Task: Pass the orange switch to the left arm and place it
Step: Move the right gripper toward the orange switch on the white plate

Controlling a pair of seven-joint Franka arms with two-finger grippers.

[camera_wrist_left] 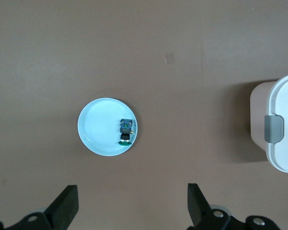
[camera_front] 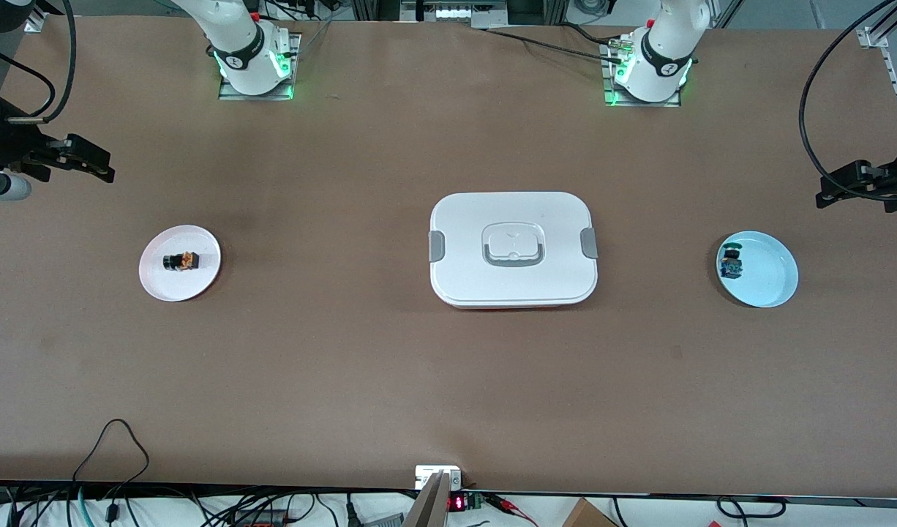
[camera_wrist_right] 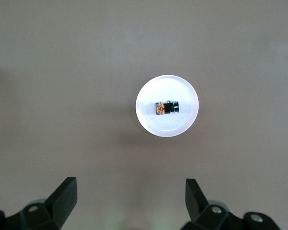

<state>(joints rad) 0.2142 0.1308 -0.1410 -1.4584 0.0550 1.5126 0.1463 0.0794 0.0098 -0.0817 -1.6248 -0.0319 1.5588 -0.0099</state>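
Observation:
The orange switch point(camera_front: 181, 261) lies on its side on a white plate point(camera_front: 200, 282) toward the right arm's end of the table; it also shows in the right wrist view point(camera_wrist_right: 166, 108). The white box point(camera_front: 513, 249) with grey clips stands at the table's middle. My right gripper point(camera_front: 90, 161) is open and empty, high over the table's end, apart from the plate; its fingers show wide apart in the right wrist view point(camera_wrist_right: 130, 192). My left gripper point(camera_front: 843, 187) is open and empty, high over the other end point(camera_wrist_left: 133, 196).
A pale blue plate point(camera_front: 770, 282) toward the left arm's end holds a small component with blue and green parts point(camera_front: 731, 264), also in the left wrist view point(camera_wrist_left: 126, 130). The box's edge shows in the left wrist view point(camera_wrist_left: 281, 129). Cables run along the table's near edge.

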